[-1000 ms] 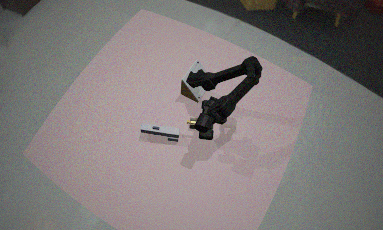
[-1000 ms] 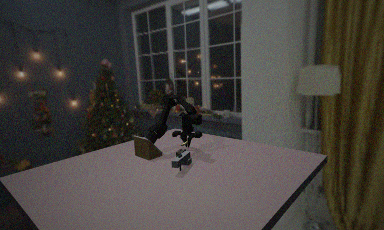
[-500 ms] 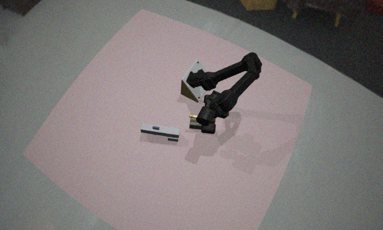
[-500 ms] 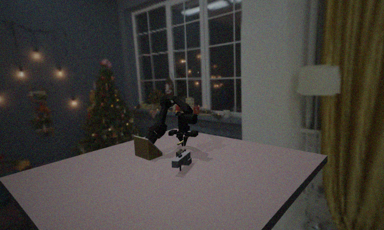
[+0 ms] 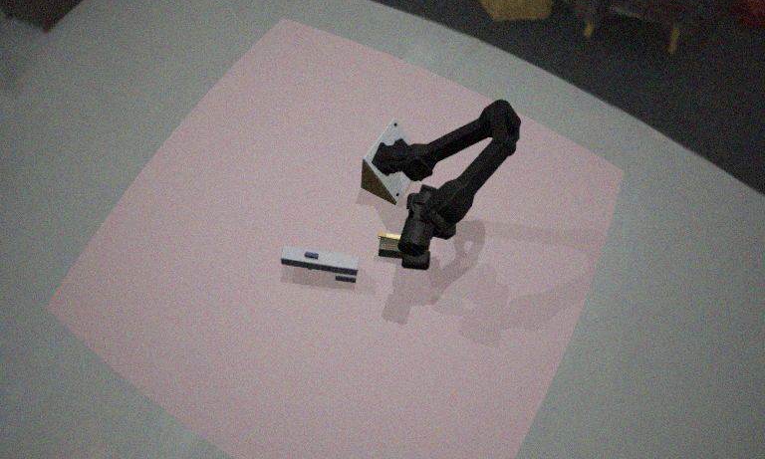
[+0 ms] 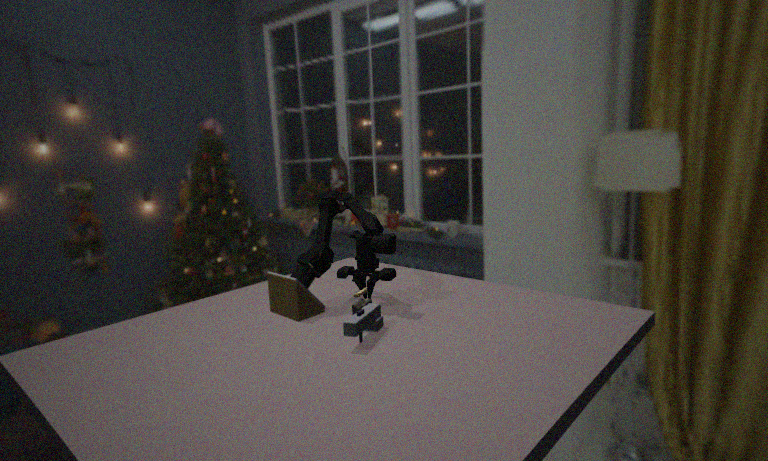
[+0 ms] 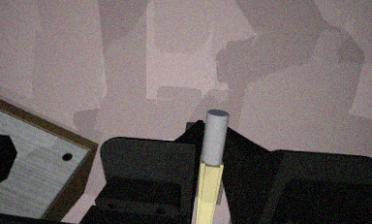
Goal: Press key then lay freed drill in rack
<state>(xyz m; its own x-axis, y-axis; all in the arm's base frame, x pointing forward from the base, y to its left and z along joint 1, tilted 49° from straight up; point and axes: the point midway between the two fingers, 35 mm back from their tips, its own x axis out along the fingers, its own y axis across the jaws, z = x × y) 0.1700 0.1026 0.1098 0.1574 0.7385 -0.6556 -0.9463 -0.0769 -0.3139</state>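
The drill (image 5: 388, 236) (image 6: 360, 292) (image 7: 209, 190) has a yellow body and a grey cylindrical end. My gripper (image 7: 207, 125) is shut on it and holds it level, above the table. In the top view the wrist hides the fingers. The drill is above the rack (image 5: 388, 248) (image 6: 360, 305), a small olive-grey channelled block; the fingers mostly hide the rack in the wrist view. Whether they touch is unclear. A long pale grey block (image 5: 333, 261) (image 6: 368, 314) stands apart from the drill, with a small dark blue tab (image 5: 311, 255) on top, which may be the key.
The wedge-shaped arm mount (image 5: 377, 182) (image 6: 289, 299) (image 7: 36, 171), wood-sided with a pale sloping face, stands behind the rack in the top view. The long block lies left of the rack there, with a dark piece (image 5: 345, 279) low at its near side.
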